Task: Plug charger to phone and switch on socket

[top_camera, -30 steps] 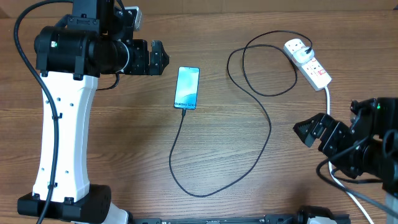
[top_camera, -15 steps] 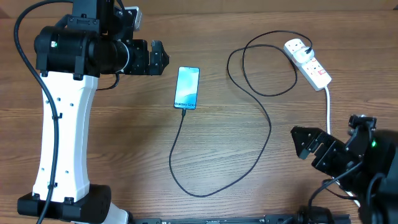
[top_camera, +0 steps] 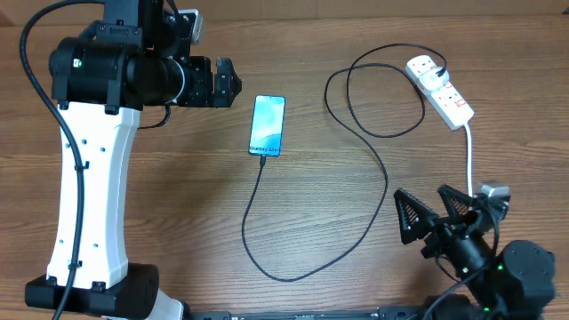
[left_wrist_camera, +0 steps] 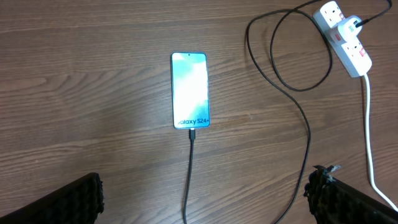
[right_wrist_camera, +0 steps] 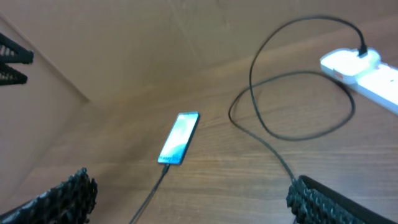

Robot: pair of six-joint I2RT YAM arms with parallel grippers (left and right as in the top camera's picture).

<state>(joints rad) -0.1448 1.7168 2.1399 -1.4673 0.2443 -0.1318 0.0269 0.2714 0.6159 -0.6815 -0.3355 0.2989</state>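
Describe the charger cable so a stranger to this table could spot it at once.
On the table, find the white power strip at the far right. The charger runs from the strip's far end, loops, then sweeps round to the lit phone. It is thin and black; the strip's lead is thick and white.

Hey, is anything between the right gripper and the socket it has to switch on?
Nothing visible does. Between the right gripper and the socket lie only bare table and the socket's white lead; the charger curves past beside that path.
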